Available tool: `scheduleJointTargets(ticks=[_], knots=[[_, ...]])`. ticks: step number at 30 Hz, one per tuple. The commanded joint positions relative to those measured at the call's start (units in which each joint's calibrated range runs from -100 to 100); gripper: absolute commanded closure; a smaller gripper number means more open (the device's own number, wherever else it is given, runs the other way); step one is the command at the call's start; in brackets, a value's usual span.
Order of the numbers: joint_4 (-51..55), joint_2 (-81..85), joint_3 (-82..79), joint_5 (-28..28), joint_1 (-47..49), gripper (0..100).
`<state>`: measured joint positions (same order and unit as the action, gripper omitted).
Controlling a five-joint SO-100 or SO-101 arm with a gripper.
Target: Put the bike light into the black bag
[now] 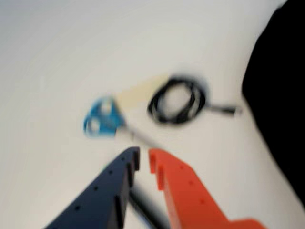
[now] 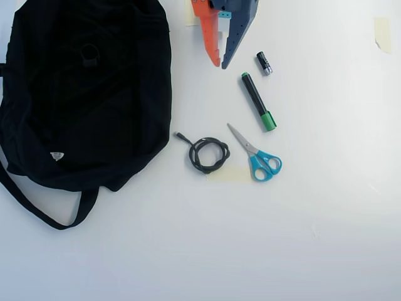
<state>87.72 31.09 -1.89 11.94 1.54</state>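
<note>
The black bag (image 2: pixel 119 119) lies at the left of the overhead view, with a white label and a long strap; its edge fills the right of the wrist view (image 1: pixel 281 90). A small black loop-shaped thing, seemingly the bike light (image 2: pixel 91 55), rests on the bag's upper part; it is black on black and hard to make out. My gripper (image 2: pixel 221 64), with one orange and one dark blue finger, is at the top centre, right of the bag. Its jaws are nearly together and hold nothing, as the blurred wrist view (image 1: pixel 144 160) also shows.
On the white table are a coiled black cable (image 2: pixel 208 154) (image 1: pixel 177 101), blue-handled scissors (image 2: pixel 258 158) (image 1: pixel 102 117), a black marker with green ends (image 2: pixel 257 100) and a small black-and-silver battery (image 2: pixel 264 63). Tape pieces (image 2: pixel 382 31) stick to the table.
</note>
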Motion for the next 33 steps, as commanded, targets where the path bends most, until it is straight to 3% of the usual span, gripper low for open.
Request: scheduleJointTargets(ticks=[1, 8, 20, 33], knots=[[2.72, 4.34, -3.59, -1.30, 1.52, 98], [2.29, 12.56, -20.13, -9.37, 2.05, 98], [-13.65, 37.95, -61.90, -9.53, 4.89, 98], [-14.68, 68.24, -93.89, -9.58, 5.04, 98]])
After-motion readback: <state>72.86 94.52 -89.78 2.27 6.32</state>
